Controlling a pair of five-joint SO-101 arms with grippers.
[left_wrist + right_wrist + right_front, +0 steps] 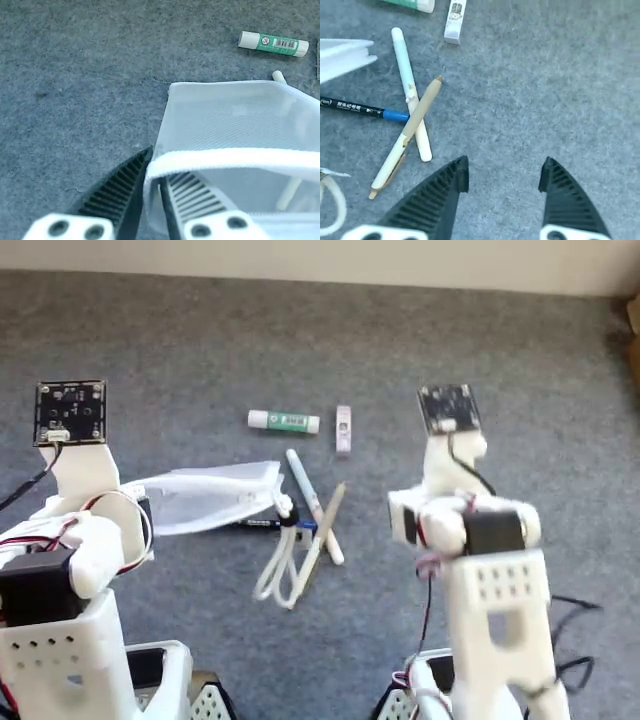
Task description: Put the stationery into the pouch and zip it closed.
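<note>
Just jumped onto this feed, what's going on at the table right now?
The left end effector is shut on the rim of the mesh pouch. The right end effector hangs open above the grey mat, next to the crossed pens. The glue stick, small white block, light blue pen, beige pen and black marker lie loose on the mat, not yet packed.

The glue stick (422,5) and the black pen (355,107) run off the right wrist view's edge
</note>
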